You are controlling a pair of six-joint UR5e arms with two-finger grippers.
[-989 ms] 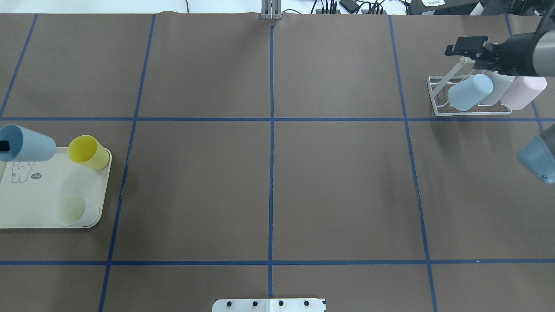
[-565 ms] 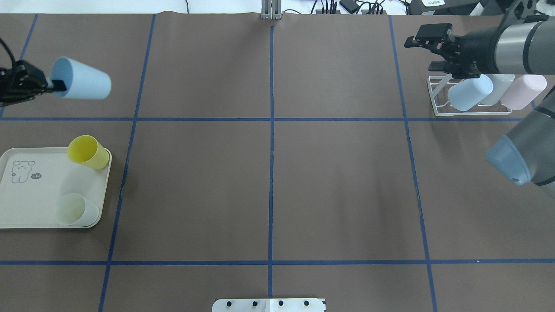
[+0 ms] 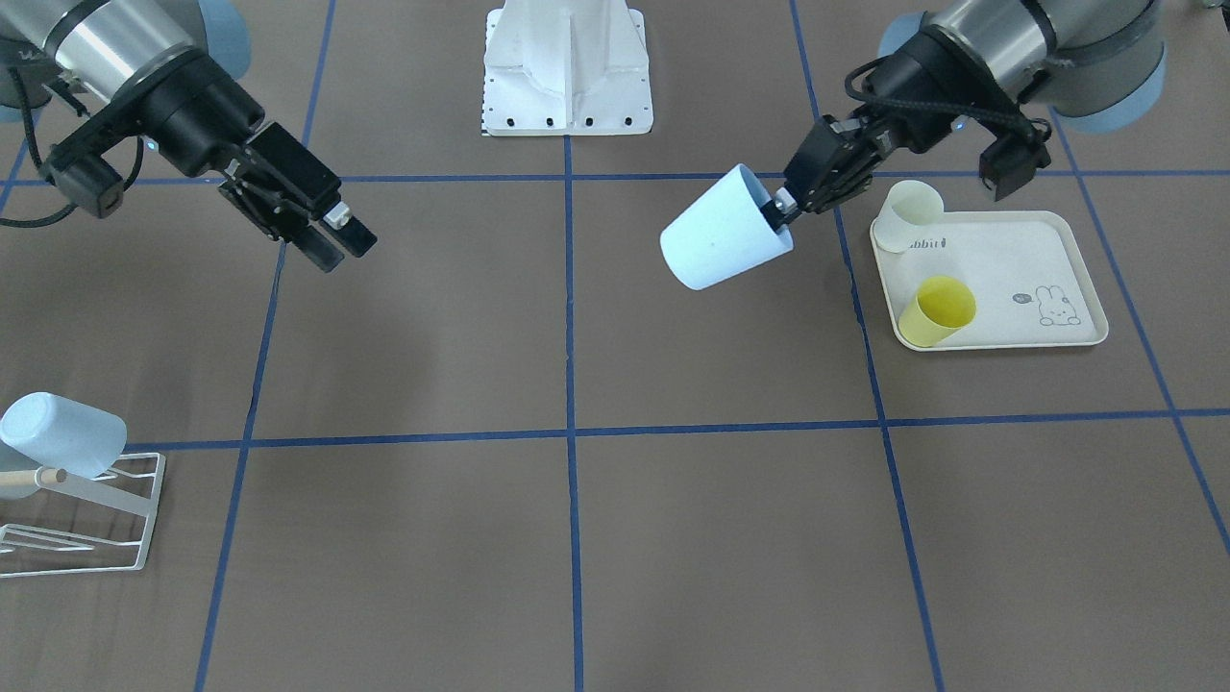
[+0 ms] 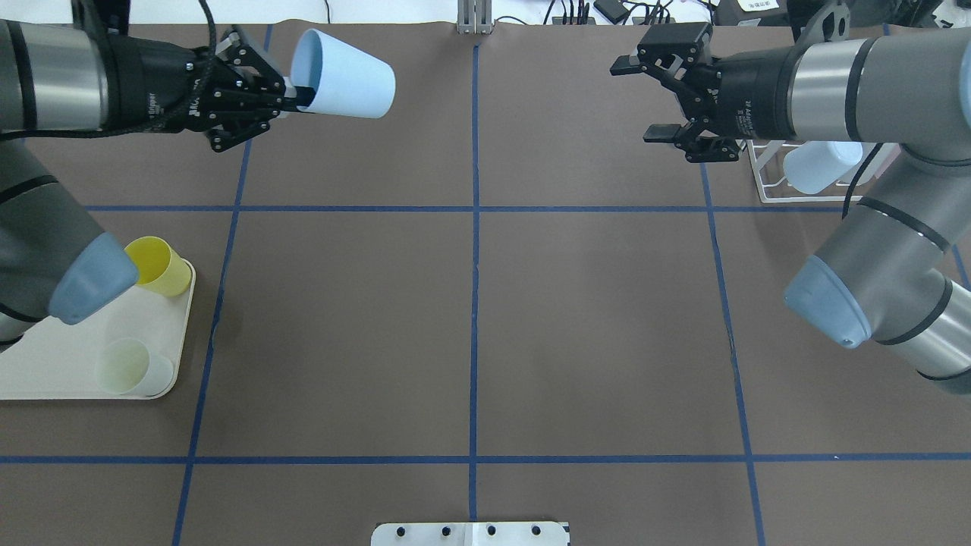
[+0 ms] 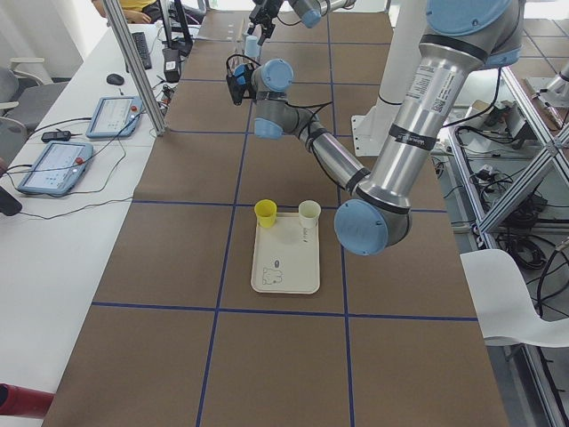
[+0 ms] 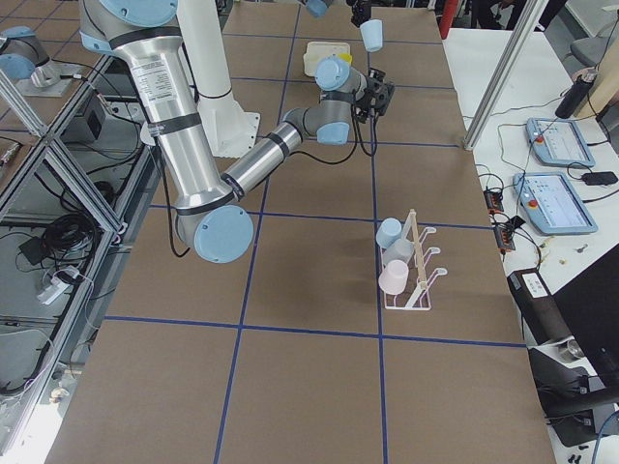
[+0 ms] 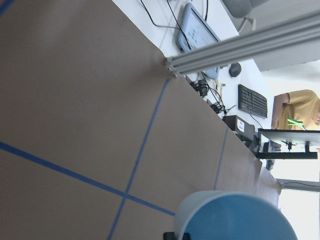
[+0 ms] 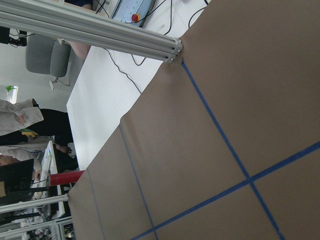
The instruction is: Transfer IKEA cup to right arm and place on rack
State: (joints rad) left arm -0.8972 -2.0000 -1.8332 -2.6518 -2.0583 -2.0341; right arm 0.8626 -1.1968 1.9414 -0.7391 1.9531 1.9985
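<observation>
Overhead view: the left gripper (image 4: 300,95) pinches the rim of the light-blue cup (image 4: 345,76), one finger inside the mouth. The cup hangs sideways in the air, its base pointing away from the fingers. The right gripper (image 4: 641,100) faces it from well apart, fingers spread wide and holding nothing. The rack (image 4: 762,189) sits back from those fingers, half hidden.
Front view: the whole tray (image 3: 999,279) shows here, behind the left gripper, with a yellow cup (image 3: 937,309) and a pale cup (image 3: 908,213) on it. Bare brown table (image 3: 432,336) lies under and between both grippers.
Left side view: the tray runs lengthwise, both its cups at the edge nearer the left gripper. The held cup is small and far.
Right side view: only here the rack's full load shows, three cups tipped on its bars, a pink cup (image 6: 394,278) nearest the camera. The rack stands near the table's edge.
Left wrist view: the cup's smooth blue inside and rim fill the bottom edge.
Right wrist view: table paper and a metal post (image 8: 100,31).
</observation>
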